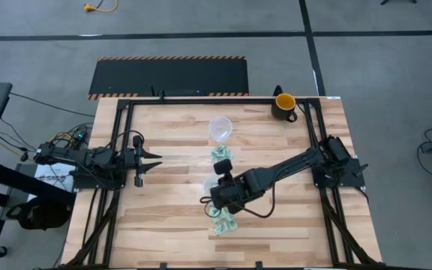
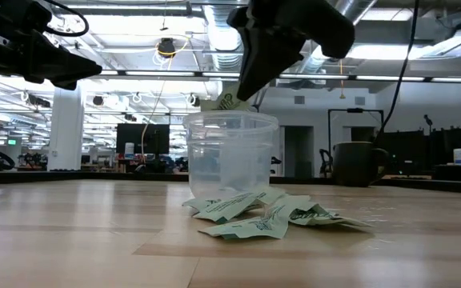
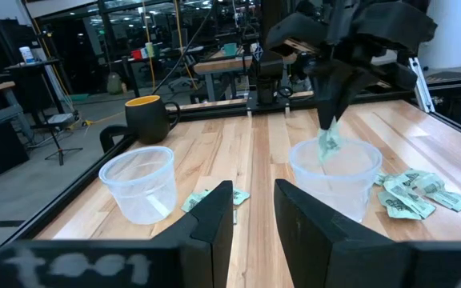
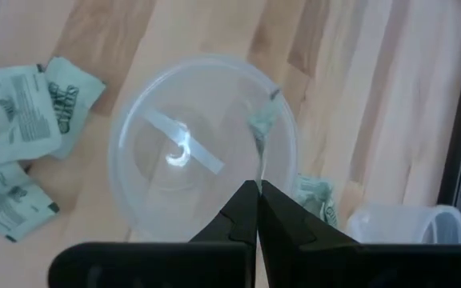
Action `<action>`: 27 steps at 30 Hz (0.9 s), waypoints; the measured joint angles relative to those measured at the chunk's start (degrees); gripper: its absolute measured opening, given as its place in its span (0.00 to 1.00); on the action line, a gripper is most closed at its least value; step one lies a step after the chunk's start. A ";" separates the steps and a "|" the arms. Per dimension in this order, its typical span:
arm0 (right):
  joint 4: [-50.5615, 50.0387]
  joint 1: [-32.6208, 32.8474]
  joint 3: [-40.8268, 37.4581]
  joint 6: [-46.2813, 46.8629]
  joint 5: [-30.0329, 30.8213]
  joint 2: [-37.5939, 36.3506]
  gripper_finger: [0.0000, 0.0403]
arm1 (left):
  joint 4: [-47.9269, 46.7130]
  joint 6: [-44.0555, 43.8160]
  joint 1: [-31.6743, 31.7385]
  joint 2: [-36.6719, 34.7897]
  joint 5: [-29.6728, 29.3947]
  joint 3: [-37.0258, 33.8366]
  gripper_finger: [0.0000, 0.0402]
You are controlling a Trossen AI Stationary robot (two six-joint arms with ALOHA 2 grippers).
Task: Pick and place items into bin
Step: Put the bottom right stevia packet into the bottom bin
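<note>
Over the middle of the table [image 1: 171,225], the right arm reaches in from its base at the right edge, bent at the elbow, with its wrist turned down so the right gripper [image 4: 258,190] points straight into a clear plastic cup [image 4: 202,144]. Its fingers are pressed together on the top edge of one pale green packet [image 3: 329,144], which hangs from them with its long axis roughly vertical, its lower end just inside the cup's rim. More green packets [image 2: 254,216] lie flat on the wood just beside that cup, some overlapping, pointing various ways. A second clear cup [image 3: 138,182] stands well apart toward the far edge, with a packet or two [image 1: 220,154] near it, and a dark mug [image 1: 284,106] with a yellow inside sits near the far right corner. At the left edge, the left gripper [image 1: 150,160] hovers level above the table, aimed toward the centre, its fingers [image 3: 214,220] spread with nothing between them.
</note>
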 joint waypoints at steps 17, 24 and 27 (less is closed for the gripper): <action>0.98 0.95 0.00 9.55 -2.59 0.00 0.00 | 0.02 0.00 0.00 0.00 -0.02 0.00 0.21; 1.84 0.84 0.00 13.91 -3.37 0.00 0.00 | 0.00 0.00 0.01 0.00 0.00 0.01 0.21; 1.86 0.84 0.00 13.97 -3.47 0.00 0.00 | 0.00 0.00 0.00 0.00 0.00 0.02 0.21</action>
